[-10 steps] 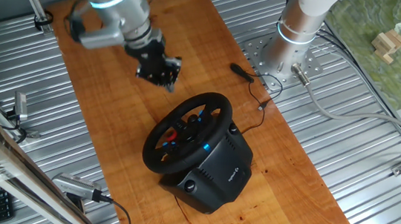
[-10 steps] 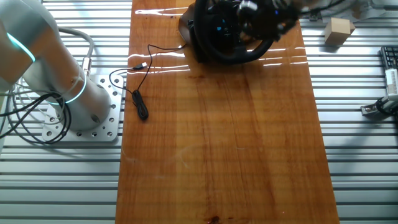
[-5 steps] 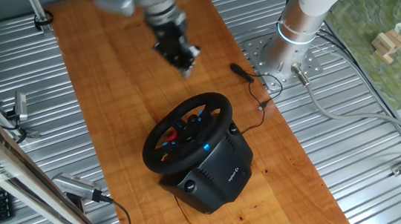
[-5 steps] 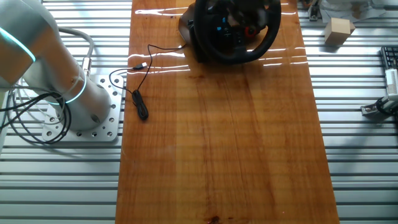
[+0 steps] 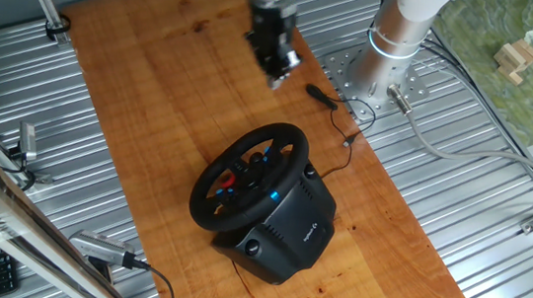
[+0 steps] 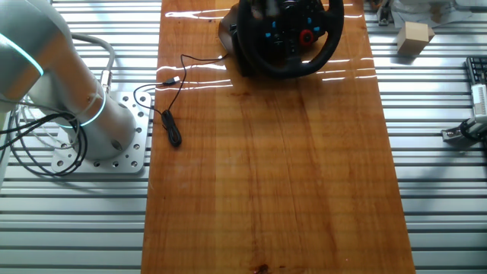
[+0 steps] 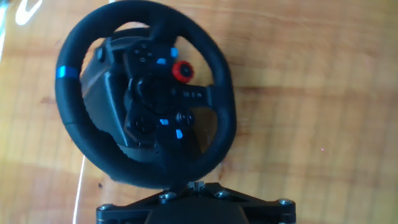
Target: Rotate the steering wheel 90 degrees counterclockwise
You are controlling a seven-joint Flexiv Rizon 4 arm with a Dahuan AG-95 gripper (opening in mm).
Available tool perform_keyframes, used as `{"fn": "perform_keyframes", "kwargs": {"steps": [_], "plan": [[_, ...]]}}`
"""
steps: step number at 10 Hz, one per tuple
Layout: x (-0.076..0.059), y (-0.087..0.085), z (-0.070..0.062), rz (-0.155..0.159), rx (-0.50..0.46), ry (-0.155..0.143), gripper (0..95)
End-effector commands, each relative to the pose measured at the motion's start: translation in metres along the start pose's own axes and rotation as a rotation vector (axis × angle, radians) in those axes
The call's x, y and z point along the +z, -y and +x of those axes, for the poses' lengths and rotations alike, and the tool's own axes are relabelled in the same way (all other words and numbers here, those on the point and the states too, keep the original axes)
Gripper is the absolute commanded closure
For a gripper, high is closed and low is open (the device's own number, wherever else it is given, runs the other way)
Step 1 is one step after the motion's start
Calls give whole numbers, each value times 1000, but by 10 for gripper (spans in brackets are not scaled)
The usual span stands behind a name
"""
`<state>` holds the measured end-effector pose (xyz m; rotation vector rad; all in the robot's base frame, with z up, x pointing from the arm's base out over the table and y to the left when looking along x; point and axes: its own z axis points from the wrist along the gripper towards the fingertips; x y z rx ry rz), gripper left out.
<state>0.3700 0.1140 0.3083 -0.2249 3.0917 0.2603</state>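
The steering wheel is a black round rim with red and blue buttons on its hub, tilted on its black base housing on the wooden board. It also shows at the far end of the board in the other fixed view and fills the hand view. A blue mark sits on its rim. My gripper hangs blurred above the board's far end, well apart from the wheel and holding nothing. In the hand view its fingertips stand close together at the bottom edge.
A black cable with a plug lies by the board's edge near the arm's silver base; the cable also shows in the other fixed view. A wooden block sits on the metal table beside the wheel.
My gripper has swept from the board's left side across its far end toward the arm's base. The wheel has not moved.
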Motion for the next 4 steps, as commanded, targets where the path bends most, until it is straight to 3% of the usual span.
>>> {"fn": "perform_keyframes", "kwargs": {"steps": [1, 4], "plan": [[-4, -8, 29, 22, 122, 52, 950], [-2, -8, 34, -1, 102, 46, 950]]}}
